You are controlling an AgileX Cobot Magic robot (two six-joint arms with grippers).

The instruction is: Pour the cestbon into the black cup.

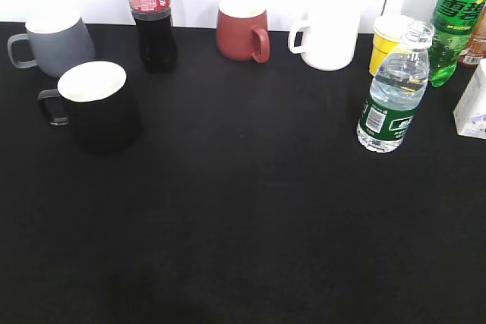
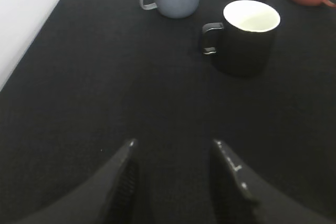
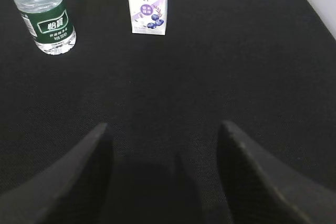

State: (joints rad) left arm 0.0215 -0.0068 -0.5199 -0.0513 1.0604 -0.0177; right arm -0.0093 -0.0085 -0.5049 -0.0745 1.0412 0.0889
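The cestbon (image 1: 393, 96), a small clear bottle with a dark green label, stands upright on the black table at the right; it also shows in the right wrist view (image 3: 45, 17) at the top left. The black cup (image 1: 99, 108), glossy with a white inside and handle to the left, stands at the left; it also shows in the left wrist view (image 2: 247, 38). My left gripper (image 2: 173, 142) is open and empty, well short of the cup. My right gripper (image 3: 165, 127) is open and empty, short and right of the bottle. Neither gripper shows in the exterior view.
A grey mug (image 1: 53, 43), a cola bottle (image 1: 152, 20), a dark red mug (image 1: 243, 32), a white mug (image 1: 328, 39), a yellow cup (image 1: 389, 45) and a green soda bottle (image 1: 456, 20) line the back. A small milk carton (image 3: 148, 3) stands right of the cestbon.
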